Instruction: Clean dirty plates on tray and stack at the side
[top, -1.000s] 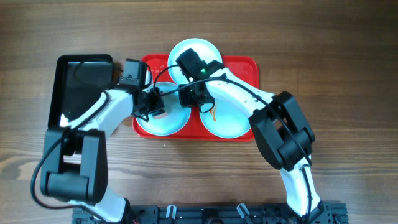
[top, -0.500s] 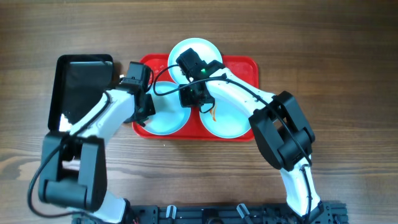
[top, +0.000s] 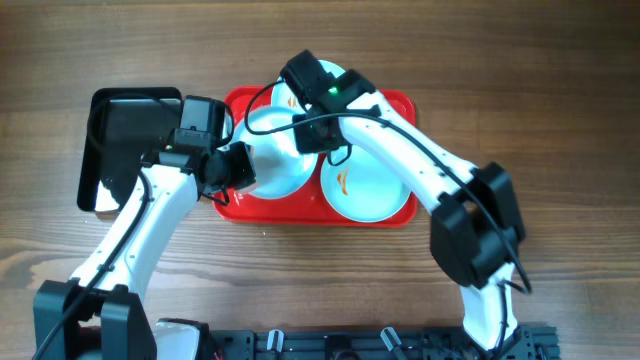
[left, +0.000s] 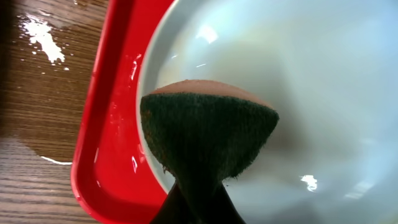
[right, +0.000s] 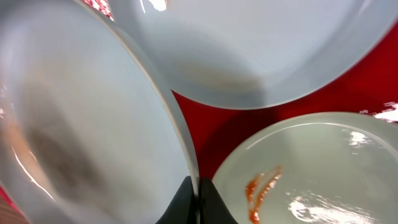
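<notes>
The red tray lies at the middle of the table, with the black tray just beside its left end. All three plates are on or over the red tray. The right gripper has its fingers pinched narrow on the rim of the left-front plate. The rim edge runs straight into the gap between the fingertips, and the plate body spreads out to the left of them. This plate appears tilted, its gripped edge raised, and it is close to the wrist camera and blurred. The right-front plate lies flat just to the right of those fingers, apart from them, and carries an orange-red smear near its left side. The rear plate lies beyond the fingertips, with a strip of bare tray between it and the right-front plate. The left gripper is clamped on the narrow lower end of a dark green sponge. The sponge fans out above the fingertips and sits over the left rim of the left-front plate, at the tray's left edge. Whether the sponge touches the plate surface cannot be told.
</notes>
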